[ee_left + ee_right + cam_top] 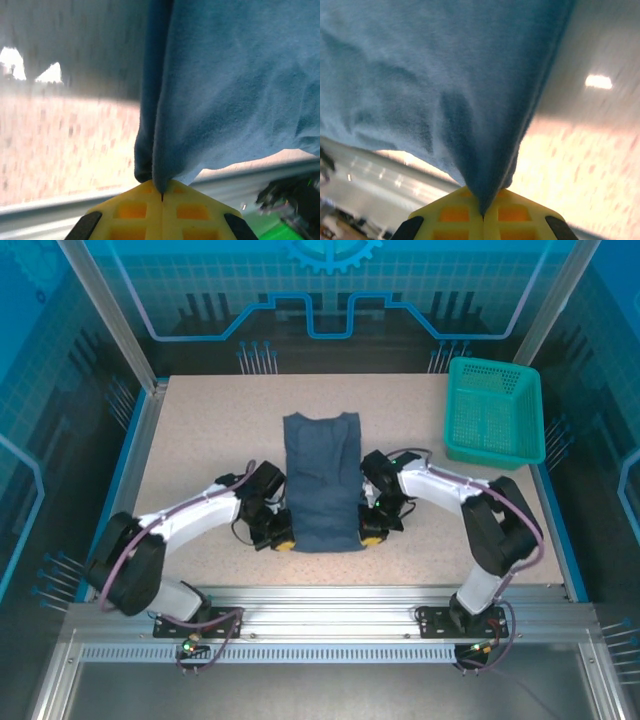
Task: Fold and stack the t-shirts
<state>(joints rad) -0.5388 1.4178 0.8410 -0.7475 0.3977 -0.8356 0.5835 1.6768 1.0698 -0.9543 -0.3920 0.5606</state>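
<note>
The left pincer [283, 540] and right pincer [372, 536] are each pinching a near corner of the t-shirt [322, 480], whose long axis is running away toward the far side.

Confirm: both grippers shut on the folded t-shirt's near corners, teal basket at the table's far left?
No. The teal basket sits at the table's far right, per the top external view. The rest holds: left gripper and right gripper are shut on the t-shirt's near corners.
</note>
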